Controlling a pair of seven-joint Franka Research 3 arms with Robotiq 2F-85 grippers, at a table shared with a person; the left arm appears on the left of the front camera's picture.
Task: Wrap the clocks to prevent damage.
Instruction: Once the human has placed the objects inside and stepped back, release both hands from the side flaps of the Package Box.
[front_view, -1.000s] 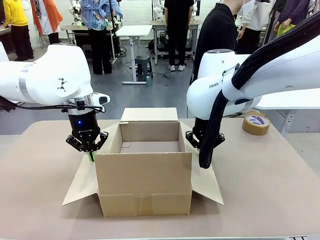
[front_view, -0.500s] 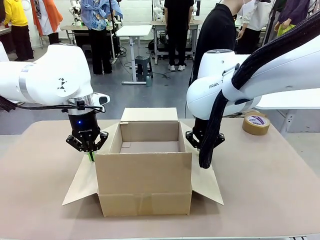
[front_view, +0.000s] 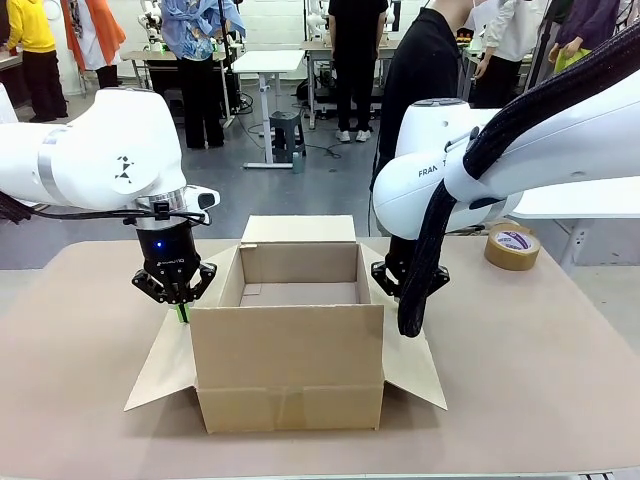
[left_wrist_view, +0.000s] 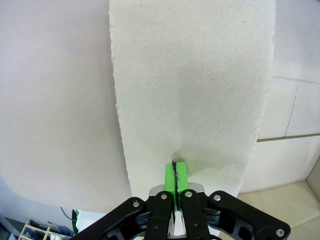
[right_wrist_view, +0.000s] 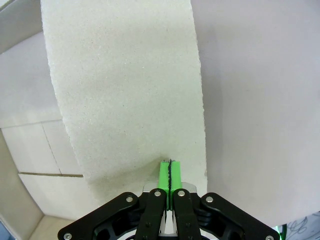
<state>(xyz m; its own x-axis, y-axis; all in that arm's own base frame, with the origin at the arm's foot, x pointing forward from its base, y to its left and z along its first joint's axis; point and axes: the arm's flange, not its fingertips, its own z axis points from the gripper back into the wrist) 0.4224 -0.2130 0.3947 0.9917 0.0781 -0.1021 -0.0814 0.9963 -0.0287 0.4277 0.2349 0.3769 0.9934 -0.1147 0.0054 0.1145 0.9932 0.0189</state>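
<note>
Right, the left gripper (left_wrist_view: 175, 171) has its green pads pressed flat together with nothing between them, and their tips rest on the left flap (left_wrist_view: 190, 75) of the cardboard box (front_view: 290, 360). The right gripper (right_wrist_view: 169, 172) is likewise closed and empty, tips down on the right flap (right_wrist_view: 125, 75). Both flaps are splayed outward and slope down to the table (front_view: 80, 400), and the box sits open-topped at the middle, between the two arms. Its inside looks bare from the front, and where the clocks are I cannot tell. My read is that the step in hand is pinning the side flaps so the mouth stays wide for packing. To do that well, press lightly and evenly on both sides, because a harder push on one side would likely skid the box sideways or crease the card. Keeping the tips well in from the flap edges should stop them slipping off. At the far right lies a roll of tape (front_view: 512, 248), and a person in black (front_view: 420, 70) stands at the far side.
</note>
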